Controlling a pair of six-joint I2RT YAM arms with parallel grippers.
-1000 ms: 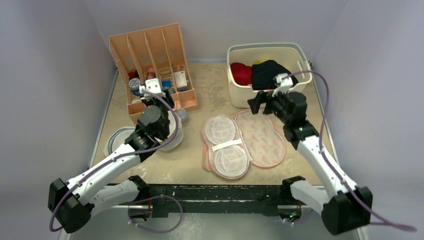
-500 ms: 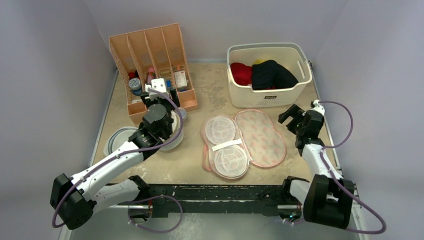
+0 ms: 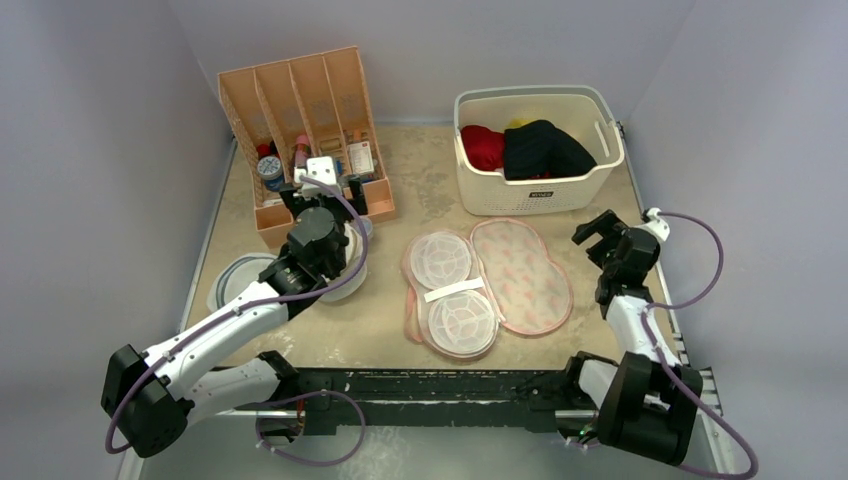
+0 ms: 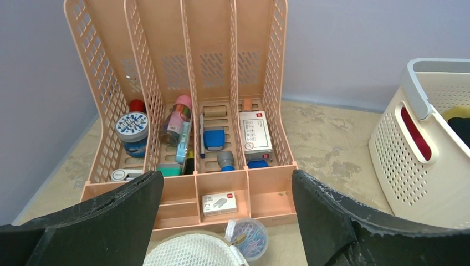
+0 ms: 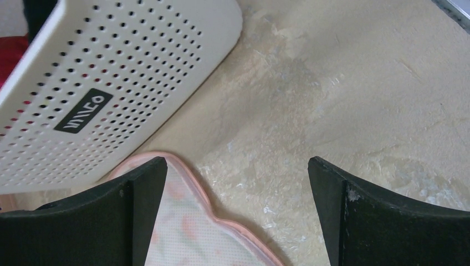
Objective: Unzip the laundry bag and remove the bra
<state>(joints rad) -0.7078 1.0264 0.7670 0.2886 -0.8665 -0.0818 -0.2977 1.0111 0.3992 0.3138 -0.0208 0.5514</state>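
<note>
Lower centre of the top view: the laundry bag (image 3: 522,278) lies unzipped and splayed flat on the counter (image 3: 420,170). Mesh domes (image 3: 462,320) are on the left half and the printed flap on the right, with the long axis running near-to-far. There's nothing black in it, so I'd call the removal done.

Mid right: right jaws are wide apart and holding nothing, low over bare counter just off the bag's far right corner. The wrist view has that corner lower left and the basket (image 5: 111,83) wall upper left.

Mid left: left jaws are also wide apart and empty. They point at the file organiser (image 4: 221,138), well apart from the bag.

Upper right: the bra (image 3: 540,148) sits bunched in the basket beside a red garment (image 3: 483,147). From the right jaws it's up-left, past the basket wall, so your right arm is nearer. It's too bunched to give you its long axis.
</note>
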